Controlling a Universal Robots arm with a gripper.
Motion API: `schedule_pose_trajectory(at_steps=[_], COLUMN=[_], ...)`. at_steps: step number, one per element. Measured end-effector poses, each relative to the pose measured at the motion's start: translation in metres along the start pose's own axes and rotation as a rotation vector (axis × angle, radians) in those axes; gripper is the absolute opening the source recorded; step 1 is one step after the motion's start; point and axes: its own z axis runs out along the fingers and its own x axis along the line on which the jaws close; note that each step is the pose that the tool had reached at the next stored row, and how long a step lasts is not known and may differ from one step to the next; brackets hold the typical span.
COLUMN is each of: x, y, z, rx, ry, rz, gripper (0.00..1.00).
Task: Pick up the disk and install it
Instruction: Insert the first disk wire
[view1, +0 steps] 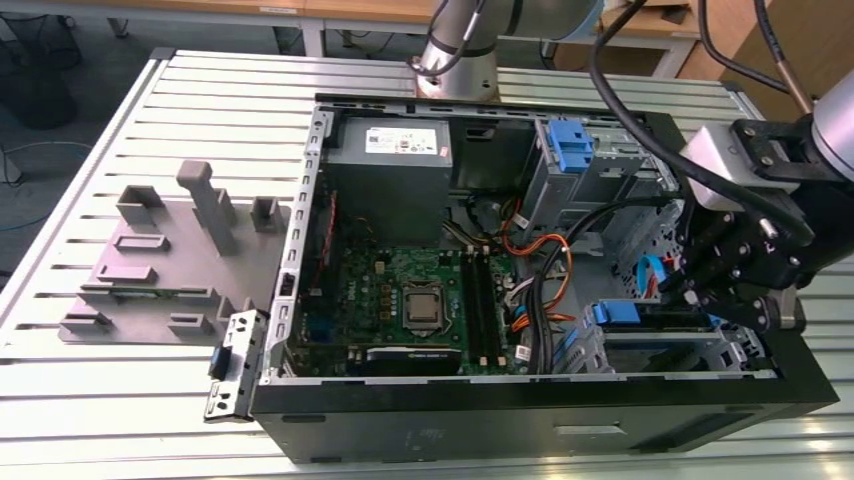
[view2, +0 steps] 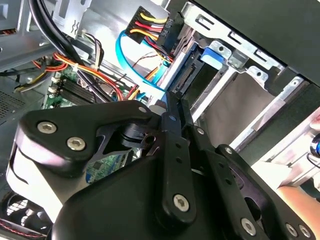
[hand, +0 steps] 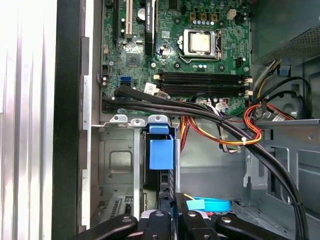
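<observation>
The disk lies in the drive bay at the case's corner on the exterior view's right. Its blue caddy faces the motherboard. In the first wrist view the disk shows edge-on as a dark slab behind the caddy's blue tab. My gripper hangs right over this bay. Its two black fingers are pressed together in both wrist views, with nothing visible between them. The gripper has its tips just short of the disk's connector end, and I cannot tell whether they touch. At the disk's end the gripper is shut.
A thick black cable bundle and orange-yellow wires run beside the bay. A blue data cable loops by the gripper. A bare blue bracket sits in the upper bay next to the grey power supply. A grey fixture stands on the slatted table.
</observation>
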Motion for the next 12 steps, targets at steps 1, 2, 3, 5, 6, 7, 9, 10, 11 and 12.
schedule_pose_trajectory(at_steps=[1,2,3,5,6,7,9,10,11,12], x=[0.0003,0.0006,0.0008,0.0011,0.0012,0.0014,0.0017,0.0020,0.0021,0.0022], y=[0.0000,0.0000,0.0002,0.0007,0.0009,0.0010,0.0013,0.0013,0.0014,0.0014], z=[0.0002,0.0005,0.0007,0.0013,0.0015,0.0017,0.0025,0.0030,0.0036,0.0038], rx=[0.0001,0.0002,0.0005,0.0014,0.0017,0.0020,0.0026,0.0029,0.0031,0.0031], ry=[-0.0034,-0.0063,-0.0083,-0.0154,-0.0193,-0.0222,-0.0282,-0.0303,-0.0322,-0.0325], rz=[0.000,0.000,-0.001,-0.001,-0.001,-0.001,-0.002,-0.002,-0.002,-0.002], gripper=[0.16,0.16,0.16,0.16,0.16,0.16,0.16,0.16,0.16,0.16])
